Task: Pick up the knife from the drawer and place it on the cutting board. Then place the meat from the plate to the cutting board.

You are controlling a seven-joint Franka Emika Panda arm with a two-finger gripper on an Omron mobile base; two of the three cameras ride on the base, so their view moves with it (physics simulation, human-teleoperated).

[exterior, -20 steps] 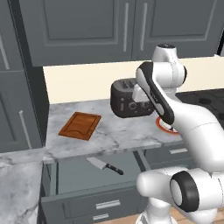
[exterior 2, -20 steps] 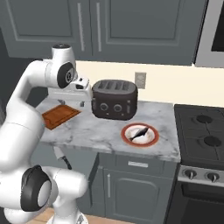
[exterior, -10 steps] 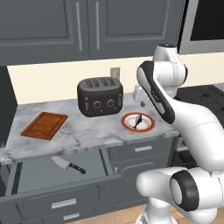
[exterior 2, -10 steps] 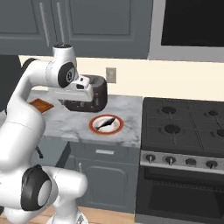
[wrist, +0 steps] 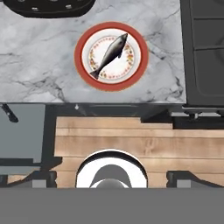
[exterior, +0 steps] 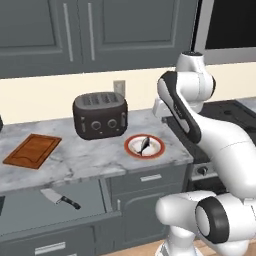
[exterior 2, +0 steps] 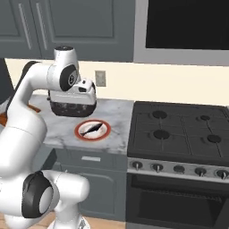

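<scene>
The knife (exterior: 60, 198), silver blade and black handle, lies in the open grey drawer (exterior: 25, 214) under the counter at the left. On the counter above it sits the reddish-brown cutting board (exterior: 32, 150), with nothing on it. The meat (exterior: 145, 144), a small dark fish shape (wrist: 109, 53), rests on the orange-rimmed plate (exterior: 156, 148) (wrist: 81, 56) beside the toaster. My gripper (wrist: 113, 178) (exterior 2: 85, 93) hangs high over the counter's front edge near the plate, looking straight down, open and holding nothing.
A black toaster (exterior: 100, 115) stands behind the plate, between it and the cutting board. A black stove (exterior 2: 179, 134) adjoins the counter on the right. Grey wall cabinets (exterior: 90, 30) hang above. Wooden floor (wrist: 131, 140) shows below the counter edge.
The base has driven to the right, so the whole scene slid left and the plate is now in front of the arm. The knife still lies in the drawer. The gripper stays open.
</scene>
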